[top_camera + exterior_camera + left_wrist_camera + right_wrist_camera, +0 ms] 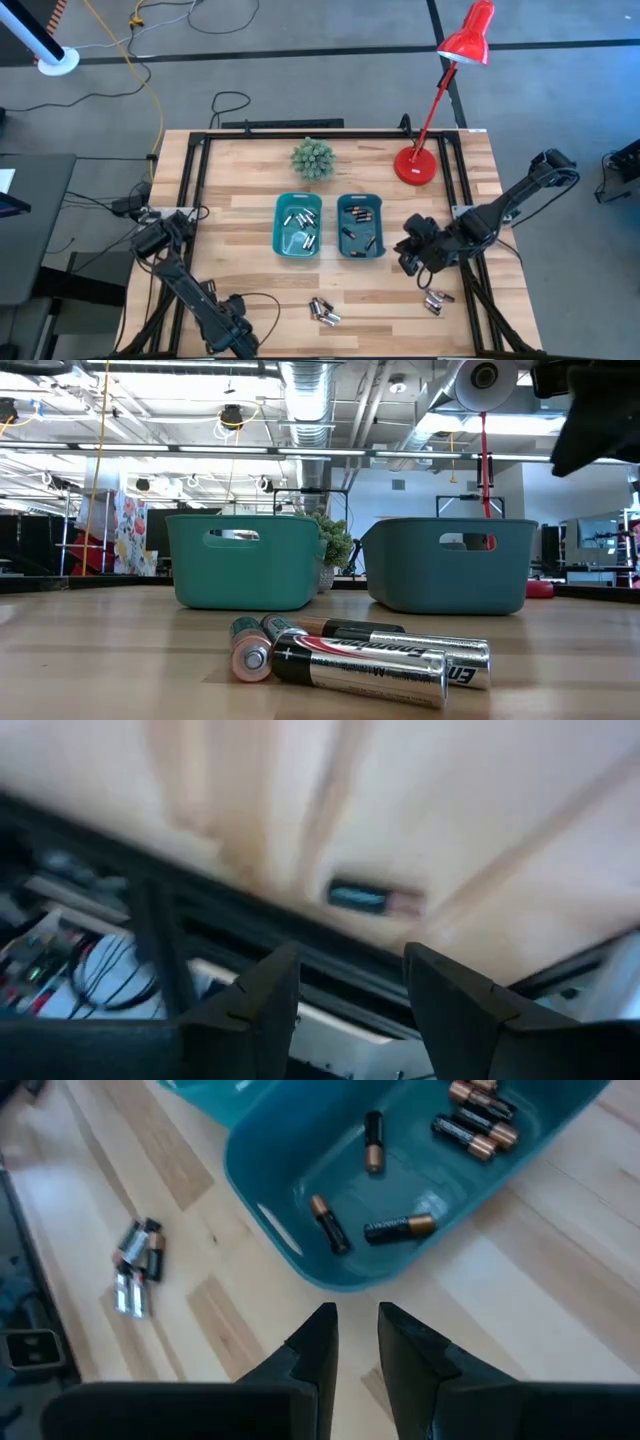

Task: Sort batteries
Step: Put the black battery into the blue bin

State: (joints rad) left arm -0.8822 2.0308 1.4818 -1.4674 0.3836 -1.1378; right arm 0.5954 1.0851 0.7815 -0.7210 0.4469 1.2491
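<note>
Two teal bins stand mid-table: the left bin (298, 226) holds silvery batteries, the right bin (361, 226) (400, 1170) holds dark, copper-ended batteries (398, 1228). A loose cluster of batteries (322, 311) (350, 655) (135, 1266) lies on its sides near the front edge. A second small cluster (432, 301) lies at the front right. My right gripper (406, 258) (357, 1325) hovers just right of the right bin, open by a narrow gap with nothing in it. My left gripper (236, 336) (350, 970) is over the table's front-left edge, open and empty.
A green spiky plant (313, 158) and a red desk lamp (418, 165) stand at the back of the wooden table (240, 200). A black frame rail (192, 190) runs along the table's sides. A cluster of batteries lies between the bins and the front edge.
</note>
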